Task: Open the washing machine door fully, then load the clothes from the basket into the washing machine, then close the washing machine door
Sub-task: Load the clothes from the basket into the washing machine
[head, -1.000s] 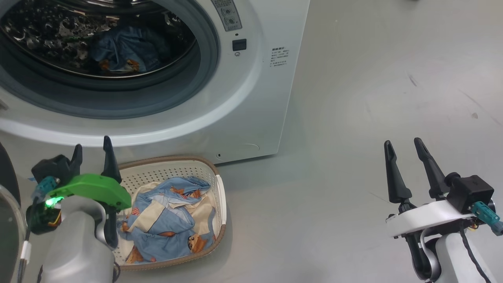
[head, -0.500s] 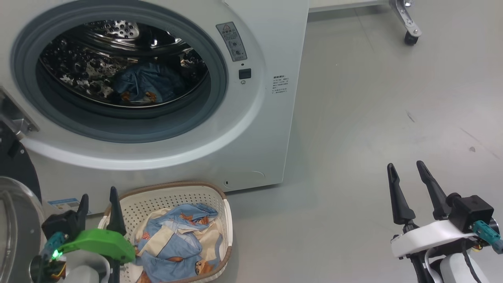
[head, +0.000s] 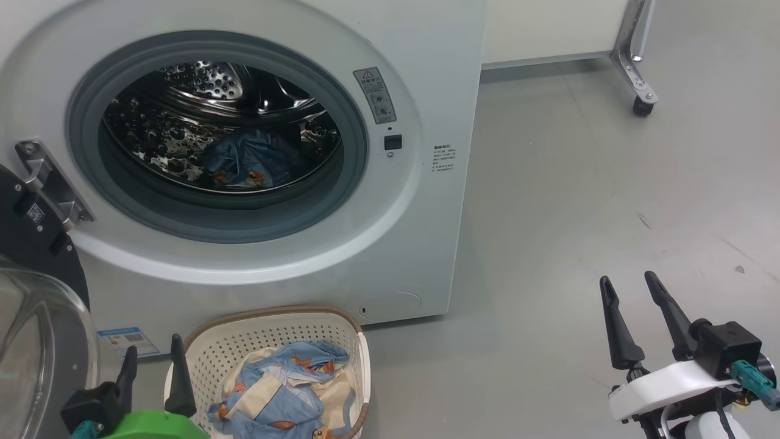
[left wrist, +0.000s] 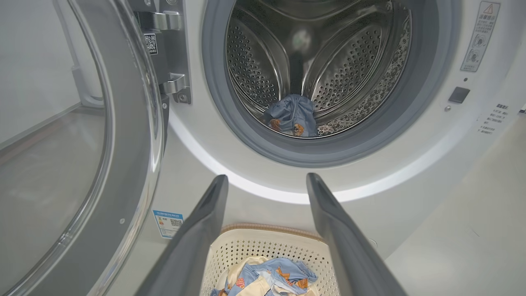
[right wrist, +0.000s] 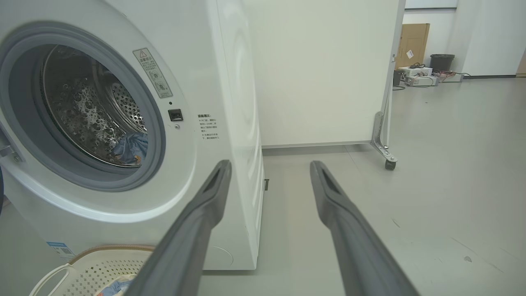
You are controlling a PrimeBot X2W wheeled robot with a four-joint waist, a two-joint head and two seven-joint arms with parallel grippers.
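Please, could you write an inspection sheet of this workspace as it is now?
surface: grey floor, few dark marks.
job's things: washing machine with door open; some clothes in drum, more in basket.
clutter: nothing seen.
grippers: left gripper open, empty, near basket; right gripper open, empty, over floor.
cables: teal plug on right wrist.
surroundings: wheeled white panel; box and bin far behind.

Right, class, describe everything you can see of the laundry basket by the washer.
The basket is cream-white perforated plastic, a rounded rectangle with a brown woven-look rim and a side handle visible. It stands upright on the grey floor, just before the washing machine, below its opening. Blue printed clothes lie heaped inside; the basket's near end is cut off.
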